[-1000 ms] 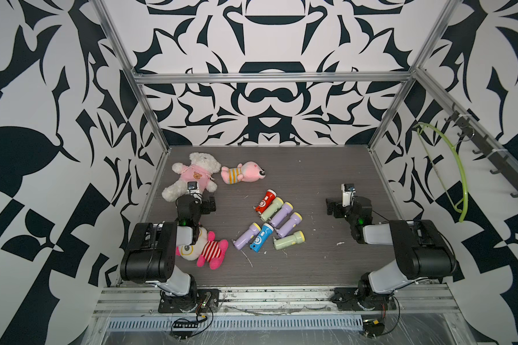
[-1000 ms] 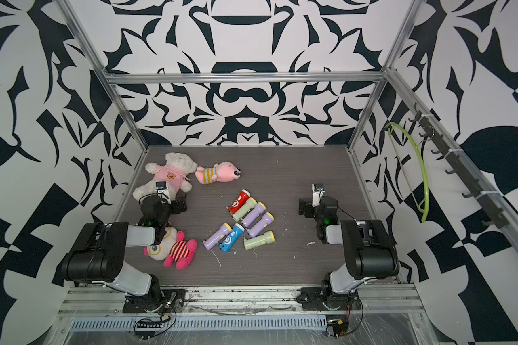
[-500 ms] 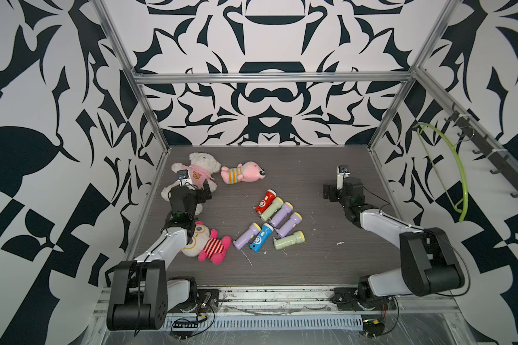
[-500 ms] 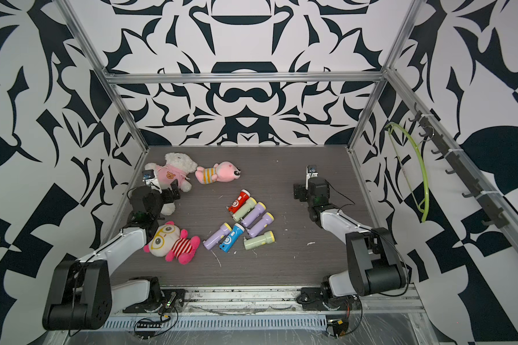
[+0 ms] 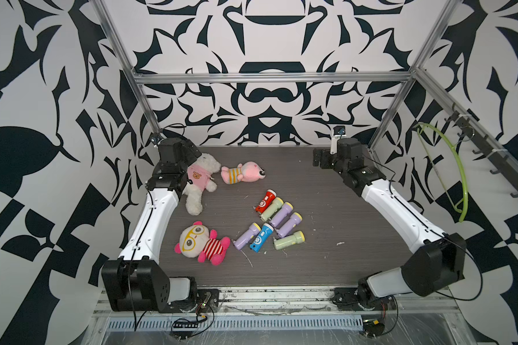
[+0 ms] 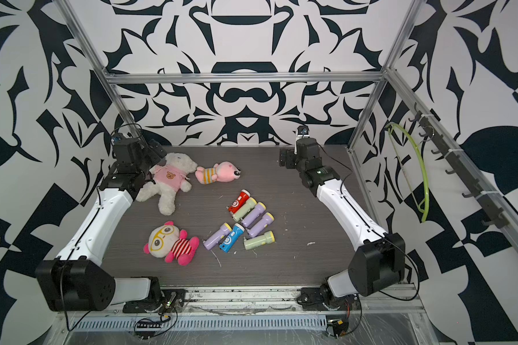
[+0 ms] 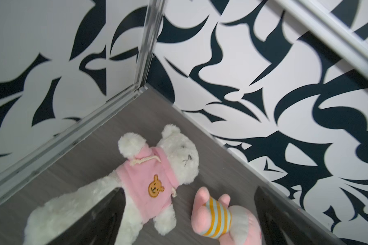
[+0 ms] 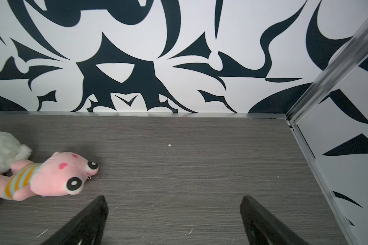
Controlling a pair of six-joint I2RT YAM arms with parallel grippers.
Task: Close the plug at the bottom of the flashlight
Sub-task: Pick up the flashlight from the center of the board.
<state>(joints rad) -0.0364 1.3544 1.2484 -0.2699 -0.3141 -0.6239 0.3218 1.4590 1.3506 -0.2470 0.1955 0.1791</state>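
Left gripper above the white teddy and right gripper over bare table hang wide open, empty, well apart from the flashlights clustered mid-table, seemingly poised before choosing one.

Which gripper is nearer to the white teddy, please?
Left. The left gripper hangs open right by the teddy's upper body, at the table's far left. The right gripper, also open, is across the table near the far right corner, well apart from it.
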